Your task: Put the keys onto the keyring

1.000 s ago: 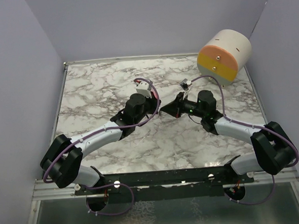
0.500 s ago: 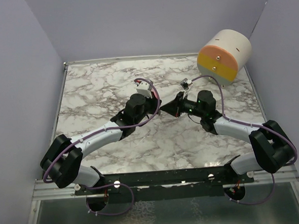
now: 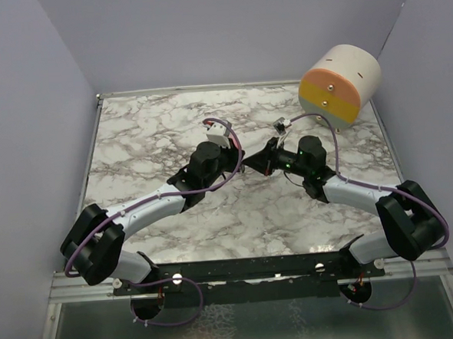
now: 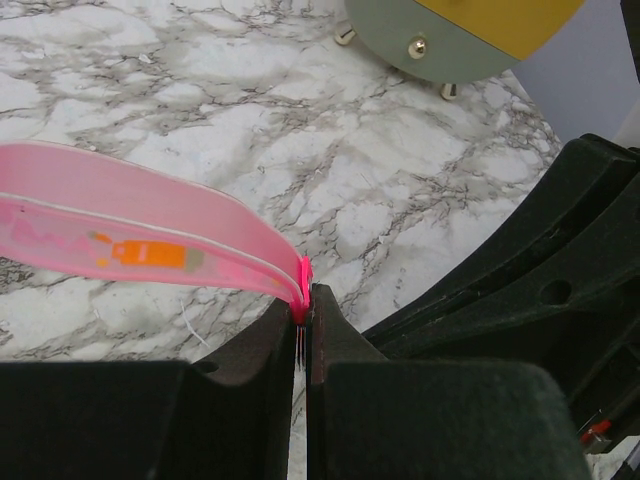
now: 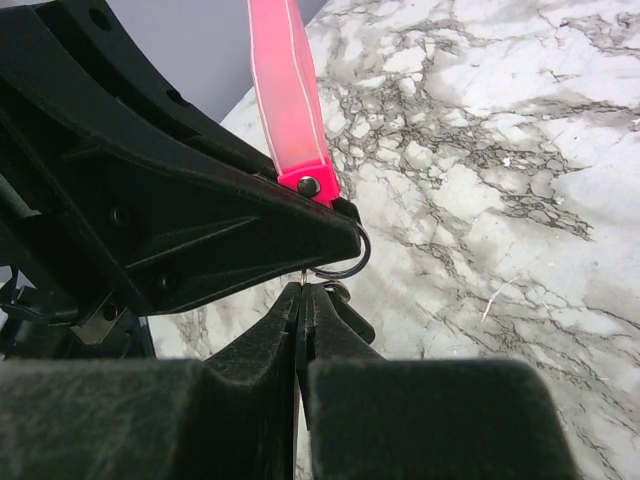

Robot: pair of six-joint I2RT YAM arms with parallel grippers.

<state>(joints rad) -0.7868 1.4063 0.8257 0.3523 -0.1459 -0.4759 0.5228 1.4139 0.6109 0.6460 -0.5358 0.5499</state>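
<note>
Top view: both arms reach in over the marble table (image 3: 144, 136) and their tips meet near its middle, raised off the surface. A round cream-and-orange drum (image 3: 340, 82) on small brass feet stands at the far right corner, well apart from them.

Left gripper (image 4: 305, 300): fingers pressed together on one end of the keyring (image 4: 150, 240). The pink strip is pinched edge-on at the very tips and arcs away to the left in that wrist view, clear of the marble. An orange mark shows on the strip's face.

Right wrist view: the strip's riveted end sits against the left gripper's black fingertip. The thin metal ring (image 5: 352, 262) hangs just below it, looping out to the right.

Right gripper (image 5: 303, 298): fingers pressed tight together, tips just under the ring. A thin silvery sliver, the key (image 5: 305, 274), sticks up from between them. Its end reaches the lower edge of the ring; I cannot tell whether it passes through or only touches. The key's head is hidden between the fingers.
</note>
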